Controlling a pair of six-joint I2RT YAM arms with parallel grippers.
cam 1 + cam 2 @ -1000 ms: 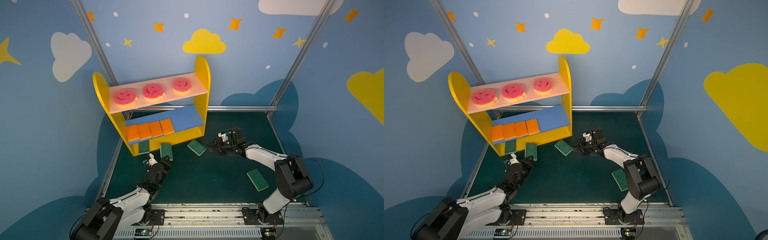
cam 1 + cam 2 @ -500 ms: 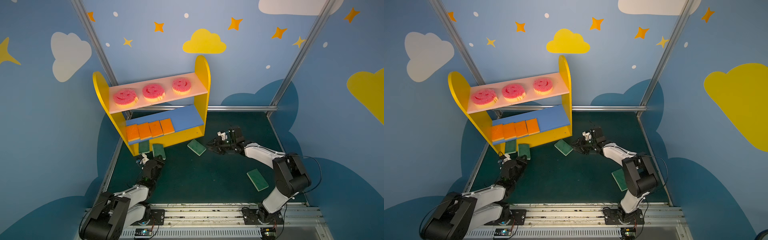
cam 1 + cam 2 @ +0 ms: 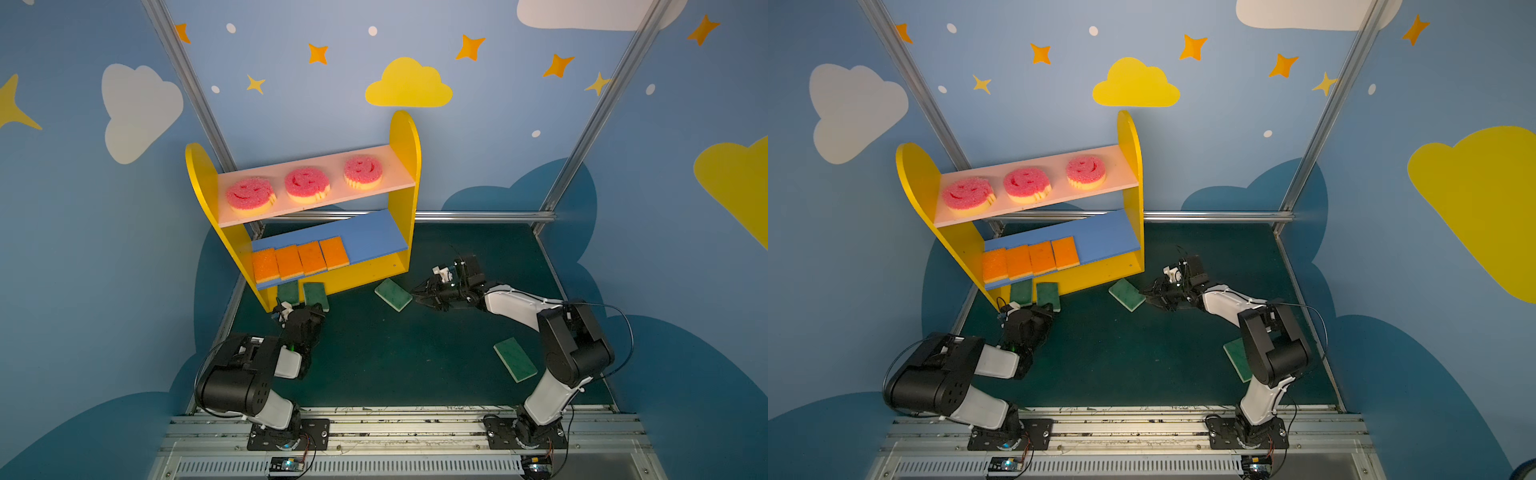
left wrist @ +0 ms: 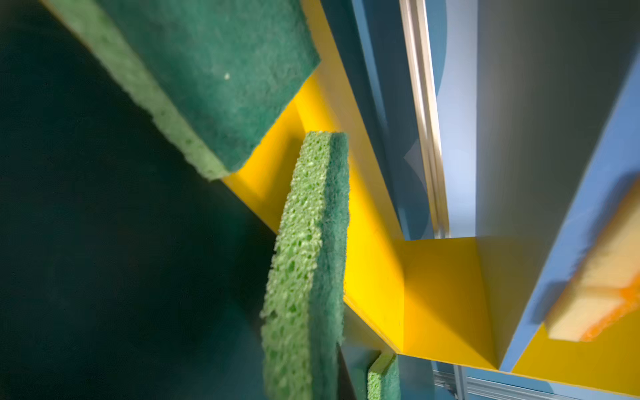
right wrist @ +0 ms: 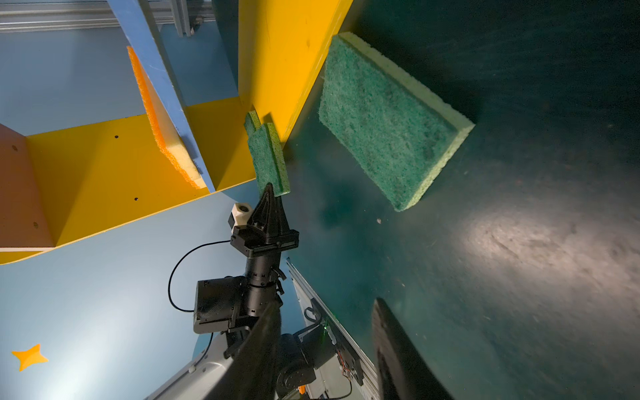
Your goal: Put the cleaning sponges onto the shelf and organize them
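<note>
- My left gripper (image 5: 269,194), pressed together, holds a green sponge (image 3: 316,293) at the shelf's (image 3: 405,137) foot.
- Right gripper (image 3: 419,296) spread beside another sponge (image 3: 392,294); greens still unshelved.

- shelf (image 3: 405,158): 1, with 2 boards: 1 pink board (image 3: 397,174), 1 blue board (image 3: 374,237)
- pink smiley sponges (image 3: 250,195) (image 3: 306,185) (image 3: 363,170): 3, round, all on the pink board
- orange sponges (image 3: 264,266) (image 3: 289,262) (image 3: 311,257) (image 3: 334,252): 4, rectangular, one row on the blue board
- green sponges (image 3: 288,292) (image 3: 316,293) (image 3: 392,294) (image 3: 514,359): 4 in both top views; 2 side by side at the shelf foot, 2 lying loose on the bench (image 3: 395,353), well apart
- sponges in all: 11; 7 on boards, 4 down at bench level
- robot arms (image 3: 245,374) (image 3: 577,349): 2, one per side
</note>
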